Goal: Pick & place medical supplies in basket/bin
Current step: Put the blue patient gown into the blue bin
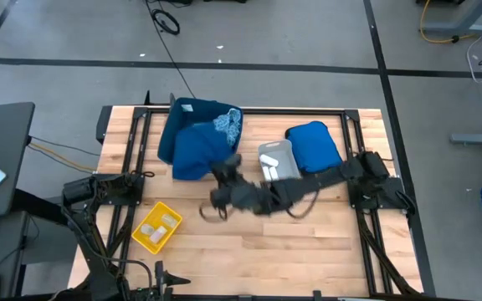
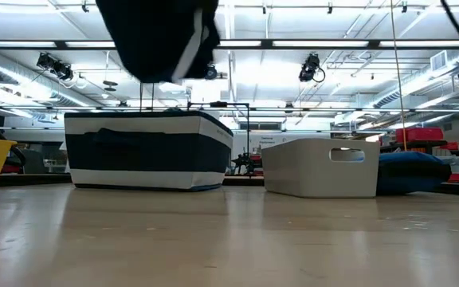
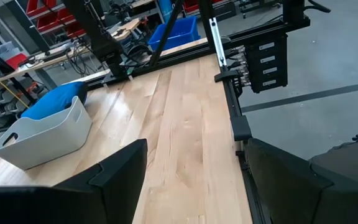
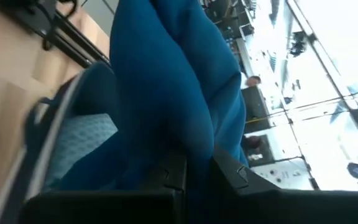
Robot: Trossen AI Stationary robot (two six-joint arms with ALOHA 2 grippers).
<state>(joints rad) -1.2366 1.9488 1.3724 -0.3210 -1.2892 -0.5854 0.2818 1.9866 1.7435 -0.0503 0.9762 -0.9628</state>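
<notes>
My right gripper [image 1: 226,165] reaches in from the right and is shut on the dark navy garment [image 1: 193,152], by the near wall of the navy soft-walled bin [image 1: 182,110]. The light blue patterned cloth [image 1: 228,125] lies inside the bin. The grey tray [image 1: 284,147] holds white packets [image 1: 271,160]. The yellow tray [image 1: 147,240] near the front left also holds white packets [image 1: 159,222]. My left gripper [image 3: 197,180] is open, folded back at the table's left side over bare wood. My right gripper pinches a bunched fold of the navy garment [image 4: 194,134] between its two fingers [image 4: 174,173]. The cloth fills the gap and bulges out beyond the fingertips in several layers. In the low view a dark mass [image 2: 162,40] hangs high above the table.
The royal-blue puffy bundle [image 1: 313,144] lies right of the grey tray, toward the far right. A black frame rail [image 1: 258,110] runs along the far edge and down both sides. Bare wood [image 1: 266,242] spans the near middle of the table.
</notes>
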